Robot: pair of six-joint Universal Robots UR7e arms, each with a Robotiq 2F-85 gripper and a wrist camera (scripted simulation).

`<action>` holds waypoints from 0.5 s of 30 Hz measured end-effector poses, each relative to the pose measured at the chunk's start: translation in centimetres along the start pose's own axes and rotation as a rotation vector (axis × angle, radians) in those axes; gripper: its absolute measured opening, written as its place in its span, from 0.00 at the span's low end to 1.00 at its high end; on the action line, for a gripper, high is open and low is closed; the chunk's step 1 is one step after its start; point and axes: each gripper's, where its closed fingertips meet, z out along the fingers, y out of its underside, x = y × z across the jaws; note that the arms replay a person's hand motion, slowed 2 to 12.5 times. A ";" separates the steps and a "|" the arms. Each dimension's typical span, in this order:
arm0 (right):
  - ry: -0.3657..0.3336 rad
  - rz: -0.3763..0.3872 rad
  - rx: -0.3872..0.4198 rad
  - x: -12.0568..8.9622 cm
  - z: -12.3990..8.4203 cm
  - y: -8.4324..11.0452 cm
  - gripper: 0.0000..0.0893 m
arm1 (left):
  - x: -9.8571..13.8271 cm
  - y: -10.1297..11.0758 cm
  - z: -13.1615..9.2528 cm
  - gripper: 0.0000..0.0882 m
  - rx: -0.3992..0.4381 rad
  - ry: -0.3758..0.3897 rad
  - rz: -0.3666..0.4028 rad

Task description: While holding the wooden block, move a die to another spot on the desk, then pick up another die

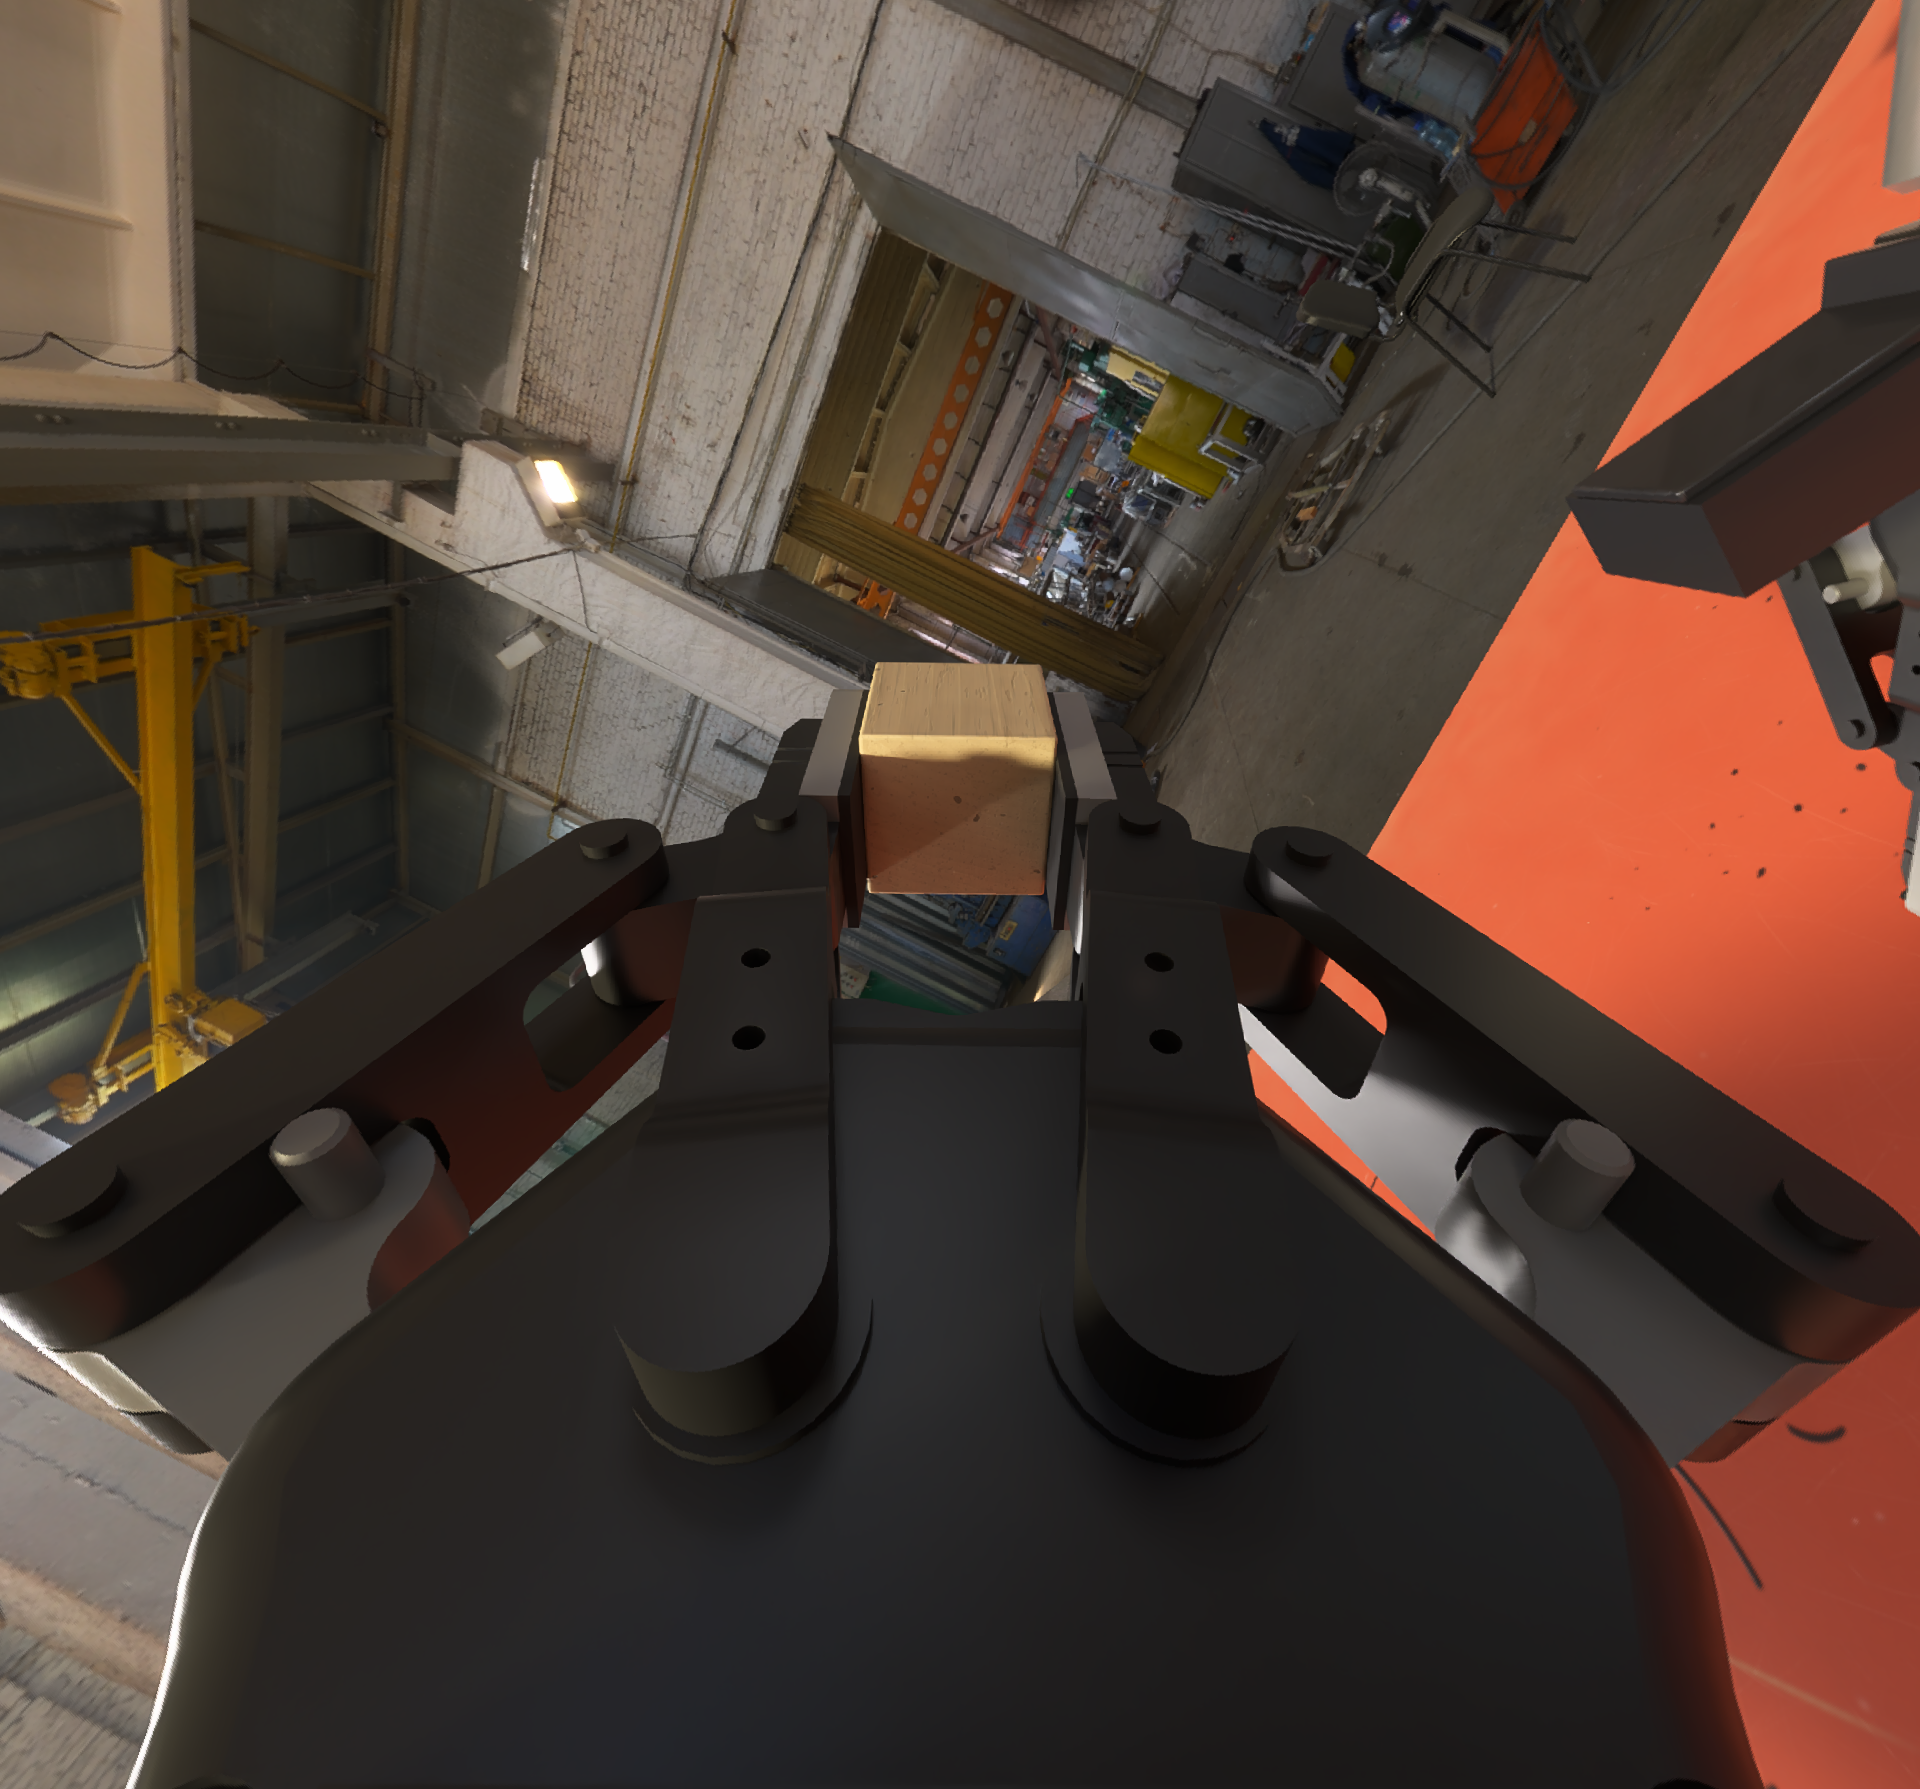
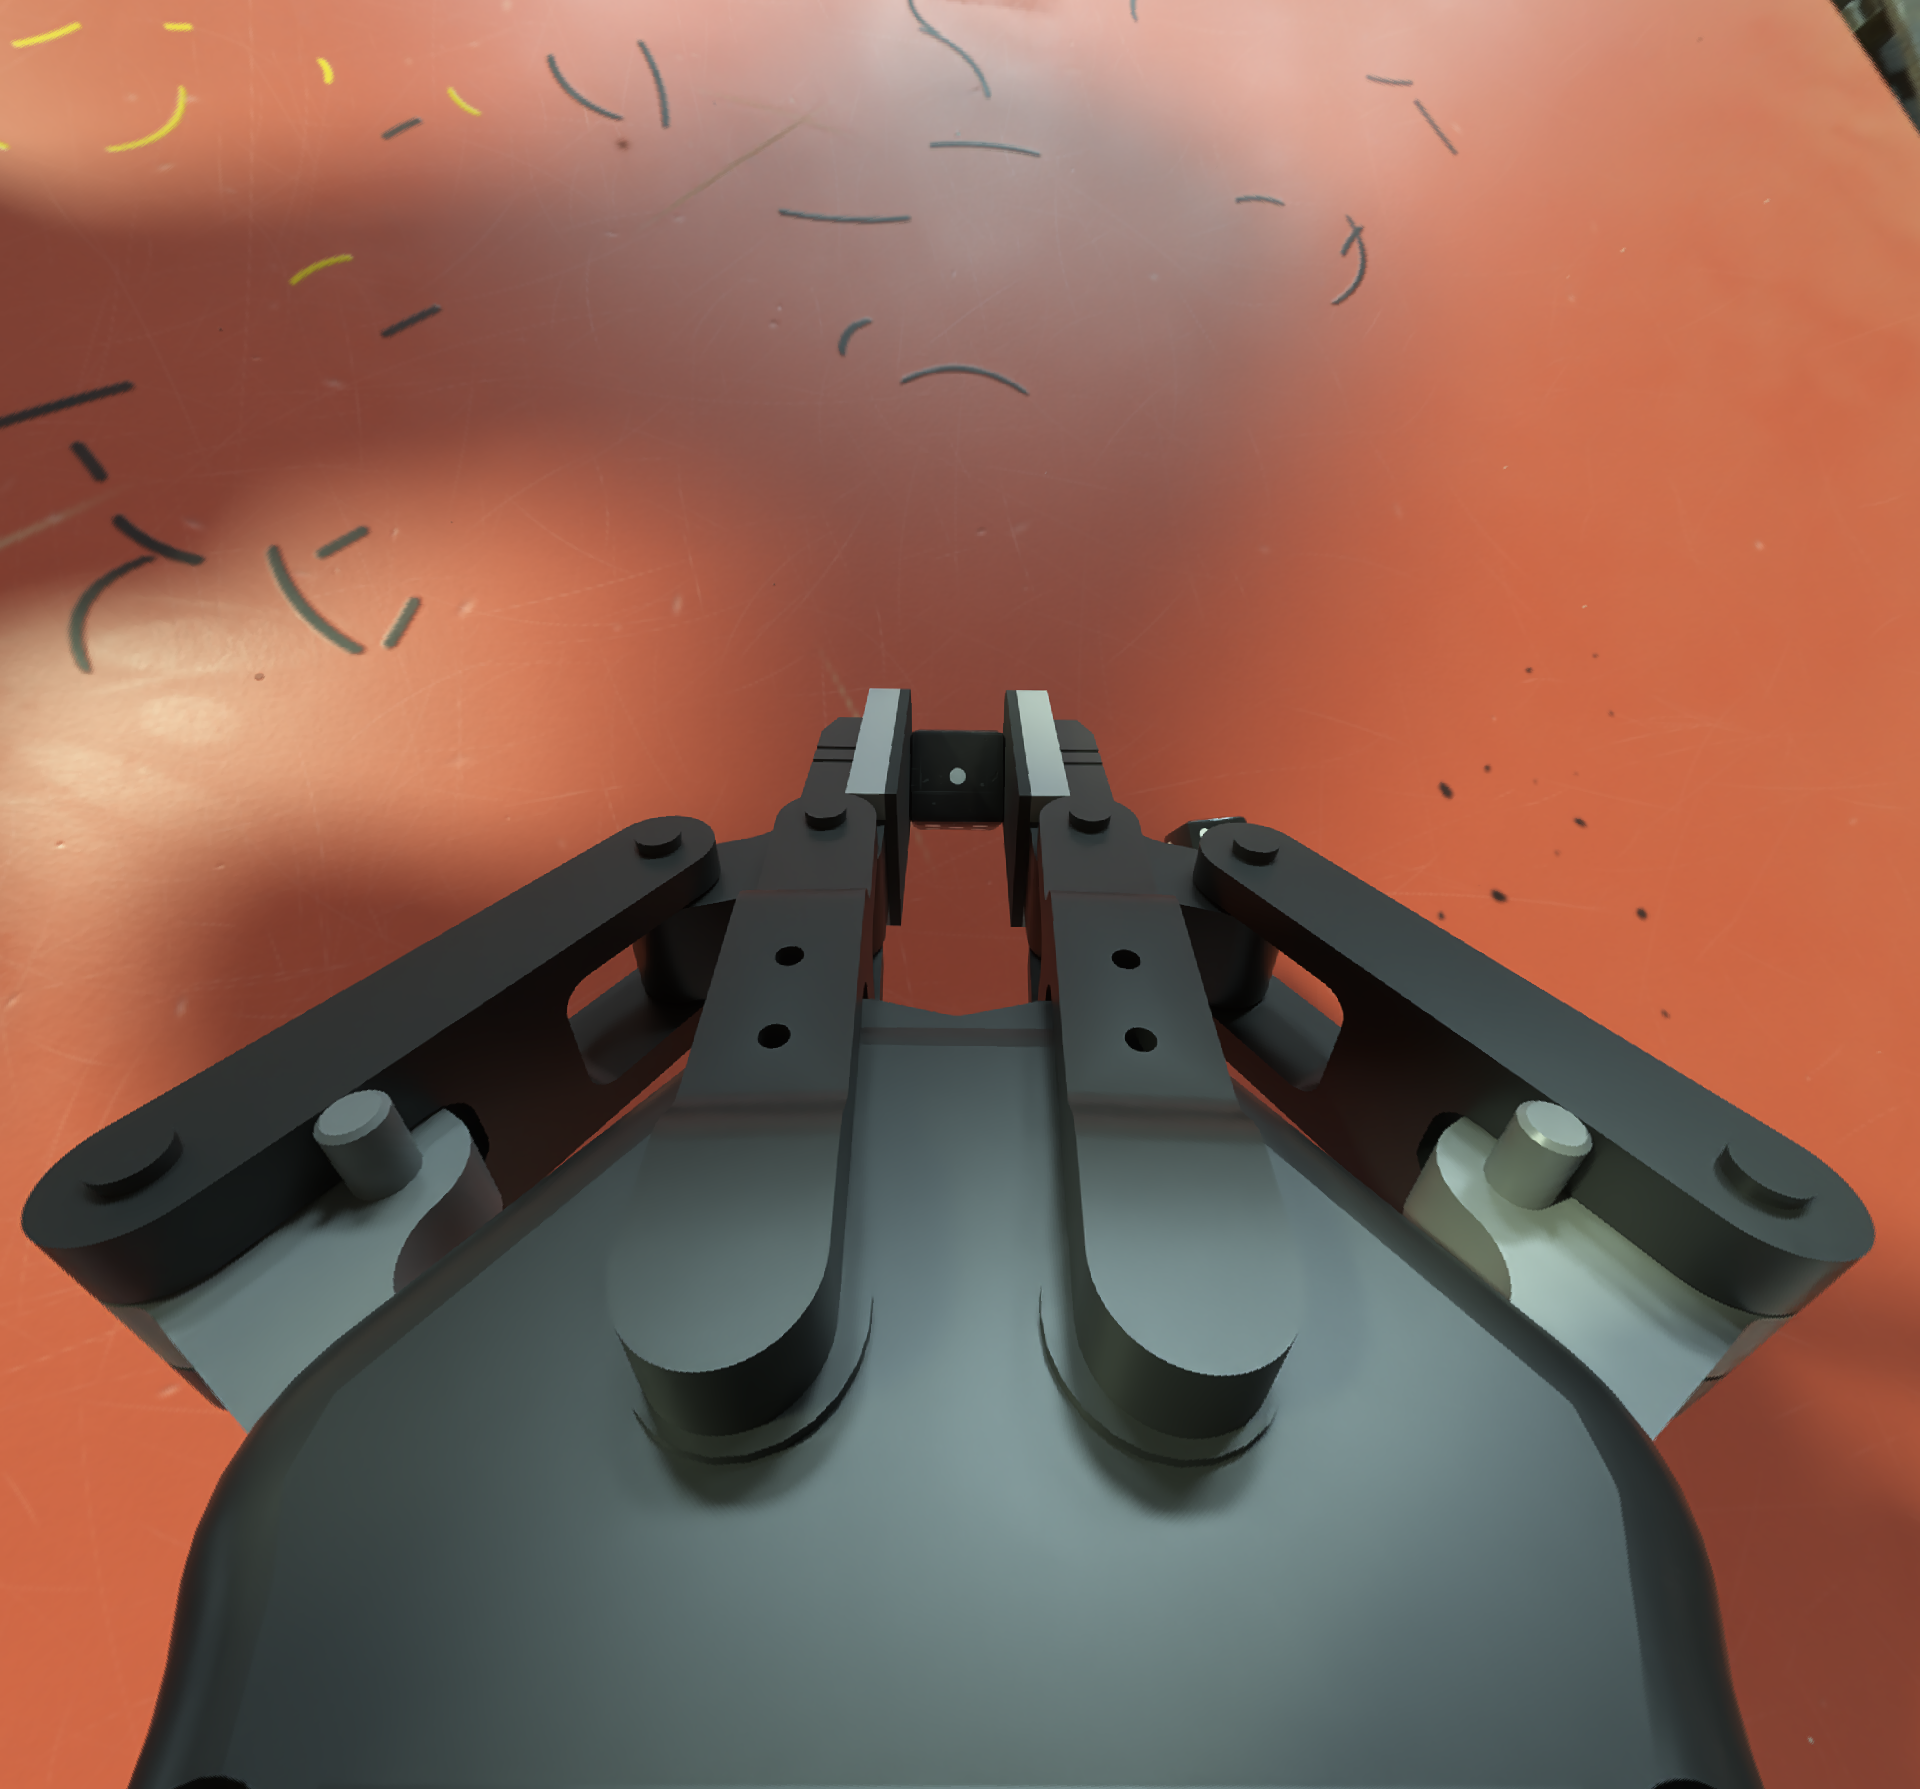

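In the left wrist view my left gripper is shut on the wooden block, a pale tan cube held between both pads, raised and pointing out over the desk edge towards the hall. In the right wrist view my right gripper is shut on a black die with a white pip showing, held between the pads low over the orange desk. A small shiny object peeks out behind the right finger linkage; I cannot tell what it is. No other die shows clearly.
The orange desk carries black and yellow scribble marks and dark specks. The other arm's gripper body stands at the right edge of the left wrist view. The desk edge runs along the top right of the right wrist view.
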 end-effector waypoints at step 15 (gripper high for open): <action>0.024 -0.042 0.108 1.1 -2.4 -2.3 0.18 | -0.2 -0.1 -0.1 0.31 0.007 -0.003 -0.009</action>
